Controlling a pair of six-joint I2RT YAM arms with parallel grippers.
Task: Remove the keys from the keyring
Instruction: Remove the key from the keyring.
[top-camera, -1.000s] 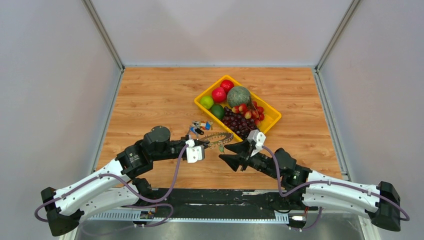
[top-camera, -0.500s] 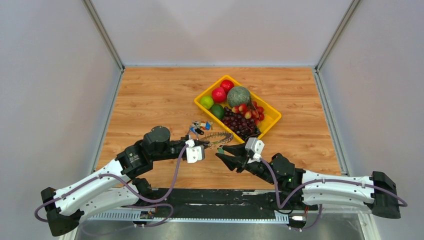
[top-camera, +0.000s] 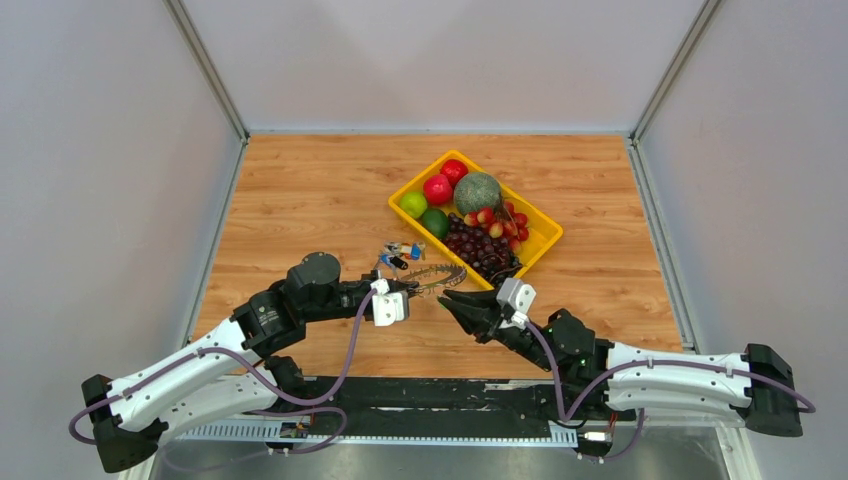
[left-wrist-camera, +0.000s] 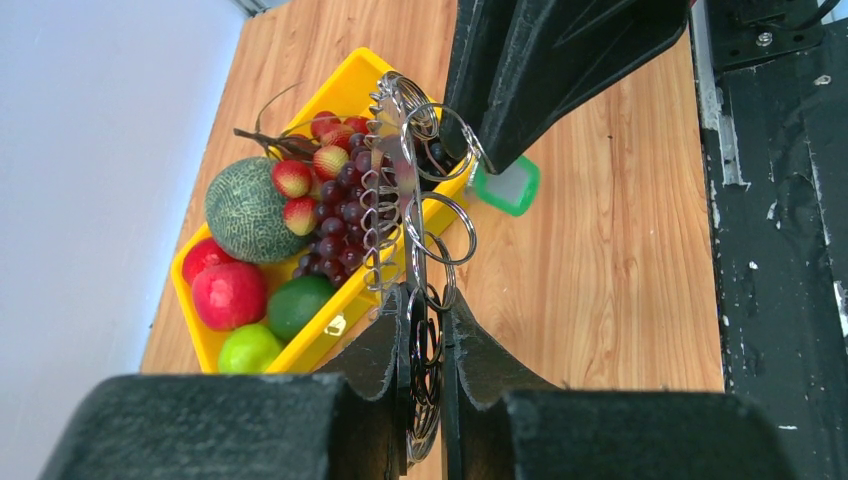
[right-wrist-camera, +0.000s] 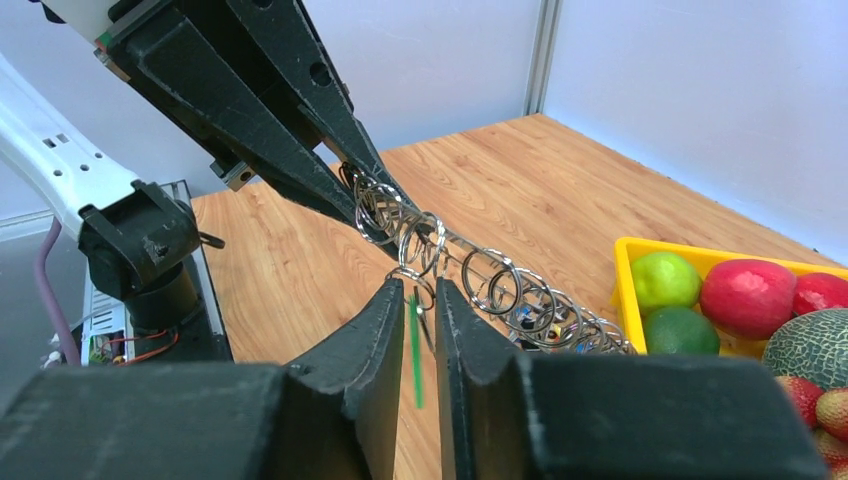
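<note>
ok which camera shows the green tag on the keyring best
Left wrist: the green tag shows its flat face, big and clear. Right wrist sees it edge-on, a thin green line between the fingers of the right gripper. Top external shows only a tiny speck.

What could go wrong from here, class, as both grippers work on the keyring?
1. The right gripper straddles the green tag, not the keys: closing there may tug only the tag.
2. The left gripper pinches only a thin edge of the keyring, so a pull could twist it loose.
3. The yellow tray stands close by; freed keys might drop among the fruit.
</note>
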